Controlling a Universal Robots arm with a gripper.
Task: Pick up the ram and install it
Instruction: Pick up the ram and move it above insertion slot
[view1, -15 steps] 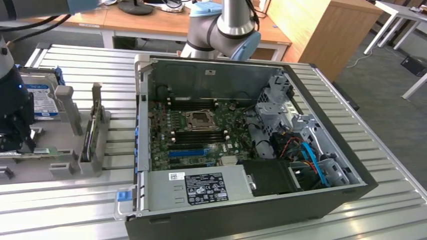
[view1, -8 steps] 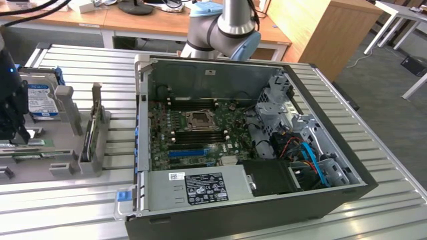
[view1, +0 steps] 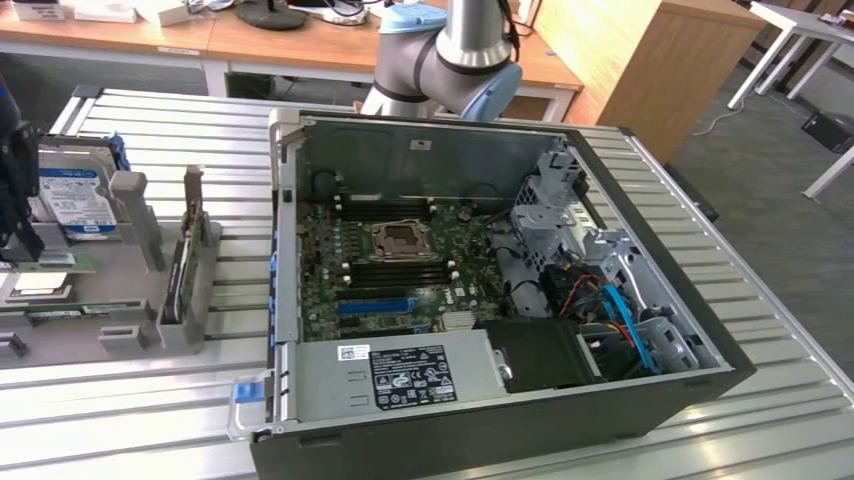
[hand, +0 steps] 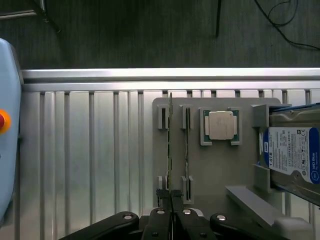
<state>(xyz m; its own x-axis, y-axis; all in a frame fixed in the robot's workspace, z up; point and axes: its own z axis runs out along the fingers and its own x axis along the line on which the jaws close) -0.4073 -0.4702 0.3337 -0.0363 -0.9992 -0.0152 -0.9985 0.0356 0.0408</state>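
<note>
The ram is a long thin green board seen on edge above the grey holder. It looks longer than the second stick seated in its slot beside it, and it sits a little off its own slot posts. My gripper is shut on the ram's end, with the dark fingertips pressed against both faces. The open computer case lies on the slatted table, with its motherboard and CPU socket facing up.
On the holder a CPU chip lies next to the sticks, and a hard drive with a blue label is past it. In the case are a blue slot, a silver power supply and drive cages. The arm's base stands behind the case.
</note>
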